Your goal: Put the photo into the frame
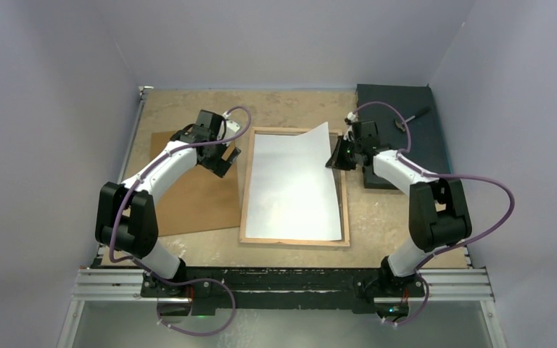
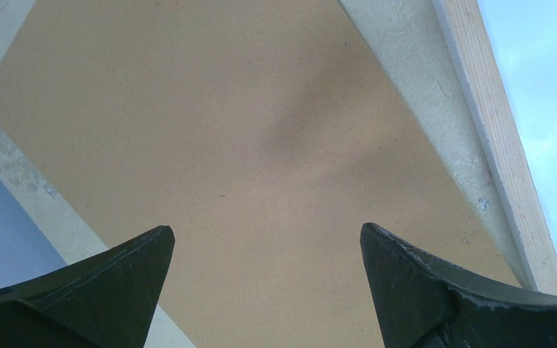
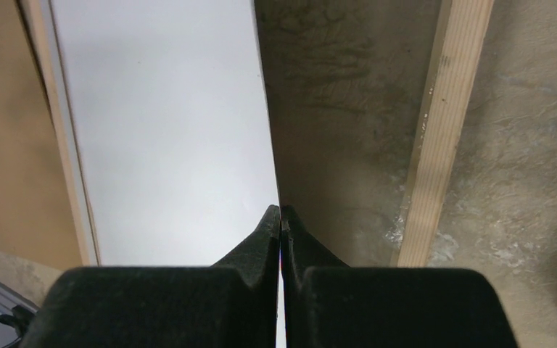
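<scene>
White paper back faces up: the photo point(image 1: 294, 181) lies across the frame point(image 1: 294, 240), which sits flat on the bench point(image 1: 188, 109) with its wood edges showing. The right end effector point(image 1: 336, 159) is clamped tight on the photo's right edge near the far corner, holding that side up above the frame's right rail. Over on the left, the left end effector point(image 1: 225, 163) hangs spread wide, gripping nothing, above the brown board point(image 1: 196, 196) just beside the frame. A black slab point(image 1: 406, 101) sits far right.
</scene>
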`<action>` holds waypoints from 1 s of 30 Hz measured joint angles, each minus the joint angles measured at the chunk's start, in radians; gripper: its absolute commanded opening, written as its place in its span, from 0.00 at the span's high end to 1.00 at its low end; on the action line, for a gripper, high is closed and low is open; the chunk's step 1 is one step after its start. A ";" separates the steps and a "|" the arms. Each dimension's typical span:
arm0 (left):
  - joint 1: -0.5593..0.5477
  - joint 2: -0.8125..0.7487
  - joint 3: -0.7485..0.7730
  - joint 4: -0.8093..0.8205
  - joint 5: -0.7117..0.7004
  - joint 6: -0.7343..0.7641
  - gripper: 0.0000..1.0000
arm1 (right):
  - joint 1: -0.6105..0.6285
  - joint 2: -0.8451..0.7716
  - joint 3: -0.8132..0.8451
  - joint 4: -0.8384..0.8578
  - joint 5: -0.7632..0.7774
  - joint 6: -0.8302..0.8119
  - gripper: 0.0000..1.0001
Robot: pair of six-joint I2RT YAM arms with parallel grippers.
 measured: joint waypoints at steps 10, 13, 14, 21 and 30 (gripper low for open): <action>0.000 0.000 -0.002 -0.001 0.000 0.000 0.00 | 0.023 -0.017 -0.002 -0.004 0.077 0.025 0.20; 0.000 0.000 -0.002 -0.001 -0.002 0.000 0.00 | 0.024 -0.021 0.004 -0.036 0.129 0.021 0.13; 0.000 0.000 -0.002 -0.001 -0.003 0.000 0.00 | 0.025 -0.027 0.008 -0.053 0.154 0.021 0.10; 0.011 0.000 -0.002 -0.001 -0.004 0.002 0.00 | 0.026 -0.113 0.037 -0.107 0.303 0.027 0.10; 0.254 0.004 0.042 -0.004 -0.003 0.065 0.00 | 0.303 -0.062 0.142 -0.093 0.392 0.101 0.03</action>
